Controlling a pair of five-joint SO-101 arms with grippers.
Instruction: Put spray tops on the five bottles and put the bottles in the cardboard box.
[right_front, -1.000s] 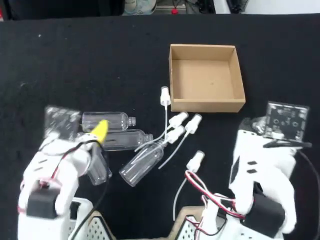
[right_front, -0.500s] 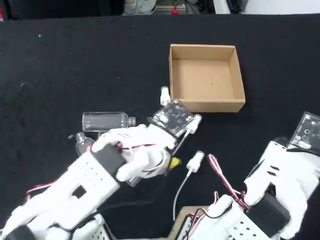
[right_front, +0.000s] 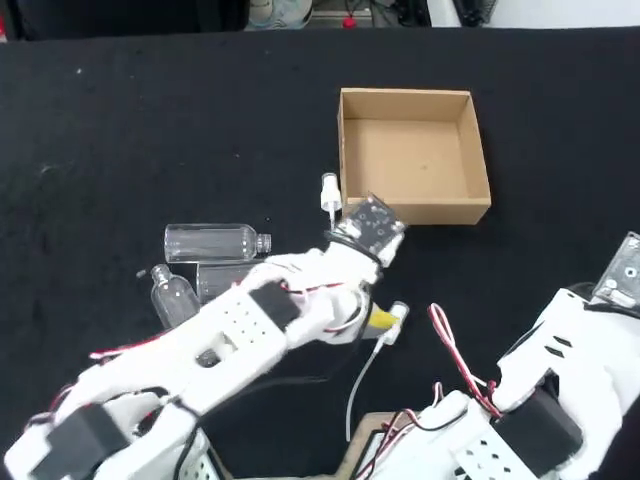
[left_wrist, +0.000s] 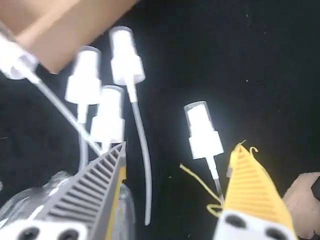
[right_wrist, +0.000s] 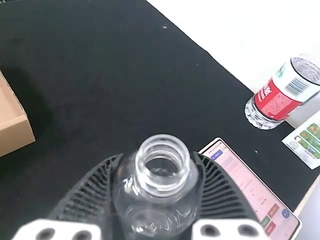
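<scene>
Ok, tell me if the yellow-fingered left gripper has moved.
Yes: the left gripper swung from the clear plastic bottles toward the brown cardboard box, over a white spray top.

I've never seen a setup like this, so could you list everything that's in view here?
box: one, brown, empty, on the table.
table: one, black cover.
spray tops: five, white, thin tubes, near the box's corner; one apart.
bottles: five, clear; four lying on the table, one in the right pincer.
drink bottle: one, red label, at the table's edge.
phone: one, at that edge.
left pincer: one, yellow and grey, open above the spray tops.
right pincer: one, black, shut on a bottle.
</scene>
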